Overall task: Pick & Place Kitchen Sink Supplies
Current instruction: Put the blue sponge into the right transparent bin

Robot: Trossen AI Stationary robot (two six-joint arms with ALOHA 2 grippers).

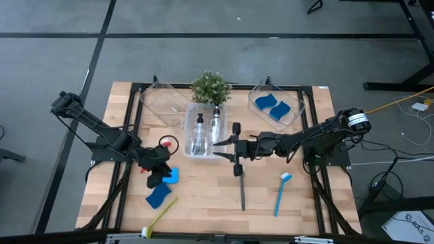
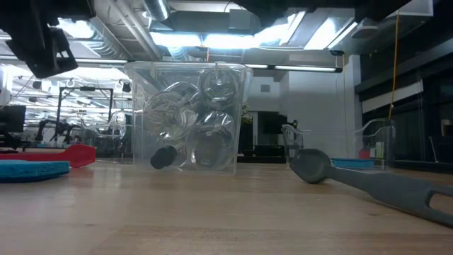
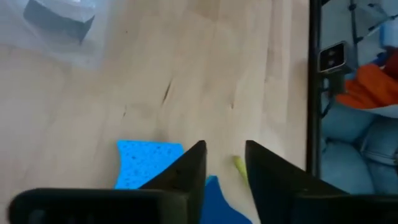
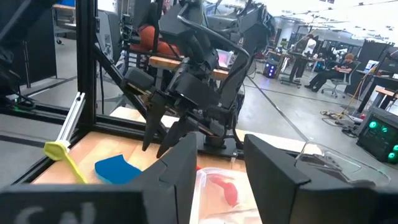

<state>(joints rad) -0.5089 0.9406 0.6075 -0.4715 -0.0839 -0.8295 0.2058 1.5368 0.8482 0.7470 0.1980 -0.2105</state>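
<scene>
My left gripper (image 1: 157, 179) (image 3: 224, 163) hangs open above the table's near left part, fingers slanting down. Just below it lies a light blue sponge (image 1: 172, 176) (image 3: 146, 163), flat on the wood. A darker blue sponge (image 1: 157, 196) (image 3: 217, 202) lies a little nearer. My right gripper (image 1: 218, 150) (image 4: 221, 155) stands open and level at mid-table, pointing at the clear middle bin (image 1: 203, 112), in which two pump bottles (image 1: 207, 132) lie. A grey brush (image 1: 242, 193) (image 2: 368, 183) lies on the table under the right arm.
A red brush (image 1: 167, 142) lies left of the middle bin, a yellow-green brush (image 1: 160, 217) at the near edge, and a blue brush (image 1: 281, 193) at the near right. At the far side stand a clear bin (image 1: 163, 102), a potted plant (image 1: 210, 87), and a bin (image 1: 293, 102) holding two blue sponges (image 1: 274, 107).
</scene>
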